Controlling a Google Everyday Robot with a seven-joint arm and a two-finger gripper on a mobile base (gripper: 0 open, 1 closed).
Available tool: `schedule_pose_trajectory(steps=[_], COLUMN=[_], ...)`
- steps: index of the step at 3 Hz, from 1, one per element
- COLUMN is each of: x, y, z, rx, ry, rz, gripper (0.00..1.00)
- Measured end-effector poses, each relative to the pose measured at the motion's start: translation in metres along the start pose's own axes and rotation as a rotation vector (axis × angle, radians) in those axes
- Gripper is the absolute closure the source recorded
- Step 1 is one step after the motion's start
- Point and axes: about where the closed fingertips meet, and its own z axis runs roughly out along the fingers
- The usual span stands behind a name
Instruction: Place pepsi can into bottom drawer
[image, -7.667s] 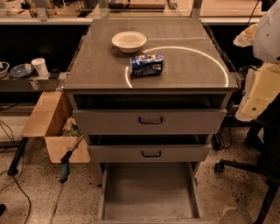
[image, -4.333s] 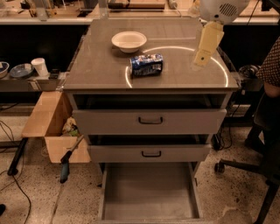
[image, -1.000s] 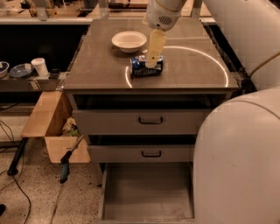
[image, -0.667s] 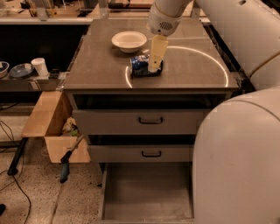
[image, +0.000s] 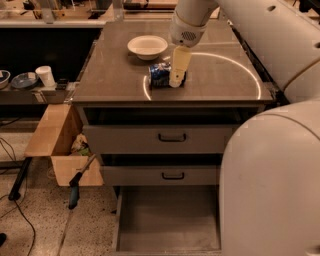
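The pepsi can (image: 159, 75) lies on its side on the grey cabinet top (image: 110, 80), just in front of a white bowl (image: 147, 46). My gripper (image: 177, 76) reaches down from the white arm and sits at the can's right end, covering part of it. The bottom drawer (image: 170, 220) is pulled out at floor level, and its flat grey floor shows nothing in it. My arm's large white body hides the drawer's right side.
Two upper drawers with black handles (image: 172, 137) (image: 173, 175) stand slightly ajar above the bottom one. A cardboard box (image: 55, 145) and a blue-handled tool (image: 75, 192) sit left of the cabinet. A shelf at the left holds a white cup (image: 46, 76) and dishes.
The gripper has dropped lower and shifted slightly right along the can over the last second. The can and bowl have not moved.
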Motion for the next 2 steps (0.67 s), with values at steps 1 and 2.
schedule_pose_trajectory(steps=[1, 2], x=[-0.003, -0.016], y=[0.001, -0.01], z=[0.008, 0.022], rx=[-0.013, -0.024], ry=[-0.009, -0.027], rz=[0.0, -0.028], gripper=[0.0, 0.0])
